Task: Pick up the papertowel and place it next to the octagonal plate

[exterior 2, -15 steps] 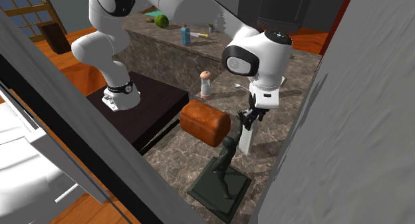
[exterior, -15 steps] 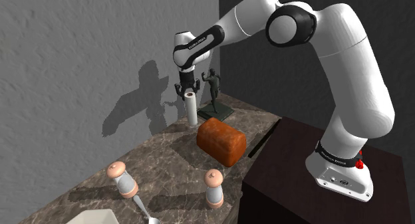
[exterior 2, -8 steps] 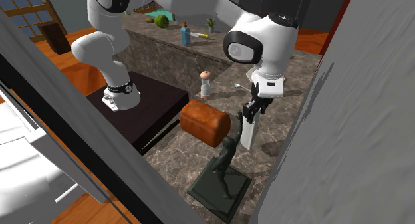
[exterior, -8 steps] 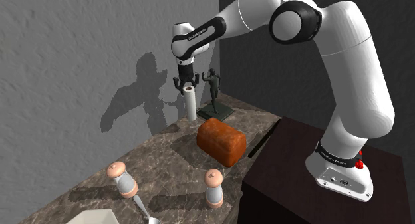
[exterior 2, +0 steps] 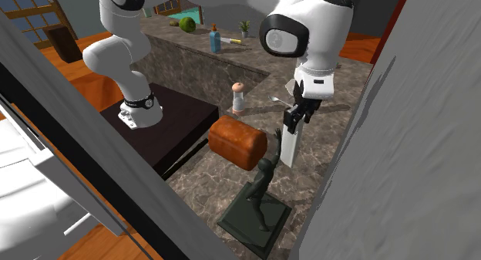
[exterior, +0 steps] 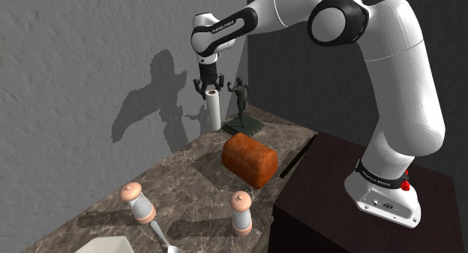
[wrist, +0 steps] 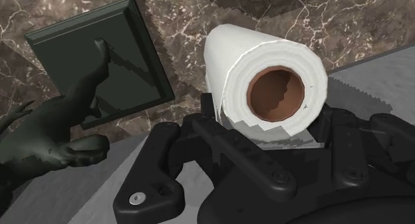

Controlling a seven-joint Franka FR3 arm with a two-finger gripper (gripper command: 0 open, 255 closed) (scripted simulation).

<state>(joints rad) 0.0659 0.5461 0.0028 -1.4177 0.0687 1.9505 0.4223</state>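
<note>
The paper towel (exterior: 214, 109) is a white upright roll with a brown core, near the grey wall at the far end of the marble counter (exterior: 187, 184). My gripper (exterior: 209, 88) is shut on its top end and holds it a little above the counter. In the wrist view the roll (wrist: 266, 83) sits clasped between the black fingers of the gripper (wrist: 273, 133). The second exterior view has the roll (exterior 2: 290, 146) hanging under the gripper (exterior 2: 295, 116), beside the statue. A white plate's corner (exterior: 101, 245) peeks in at the shoulder view's lower left edge.
A dark figure statue (exterior: 241, 101) on a square base stands just beside the roll. A brown bread loaf (exterior: 250, 159) lies mid-counter. Two shakers (exterior: 139, 202) (exterior: 241, 214) and a spoon (exterior: 161, 235) stand nearer the plate. The grey wall (exterior: 90, 79) runs close behind.
The gripper has risen with the paper towel clasped in it, lifting the roll off the counter. The other things have stayed put.
</note>
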